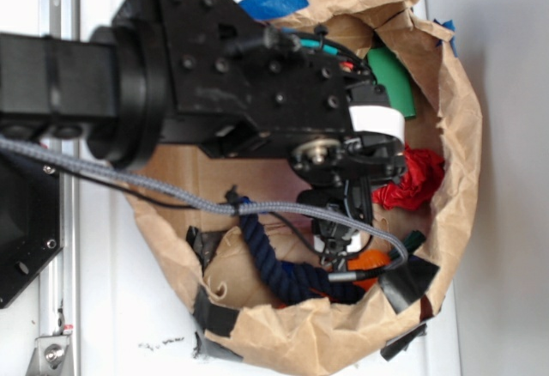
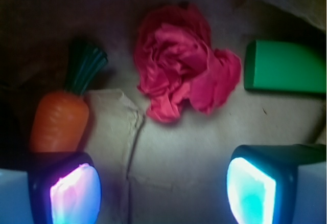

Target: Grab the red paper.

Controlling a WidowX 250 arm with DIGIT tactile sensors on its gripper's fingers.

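The red paper (image 2: 186, 63) is a crumpled rose-like wad lying on the brown paper floor of the bag, ahead of my fingers in the wrist view. In the exterior view it (image 1: 416, 178) shows at the right, partly hidden by my arm. My gripper (image 2: 163, 191) is open and empty, hovering short of the wad, with bare brown paper between the two glowing pads (image 2: 76, 193). In the exterior view the gripper (image 1: 343, 243) hangs inside the bag, to the left of the wad.
An orange carrot toy (image 2: 59, 119) with a green top lies left, close to my left finger. A green block (image 2: 283, 66) lies right of the wad. A dark blue rope (image 1: 270, 260) lies in the bag, whose crumpled walls (image 1: 463, 136) ring everything.
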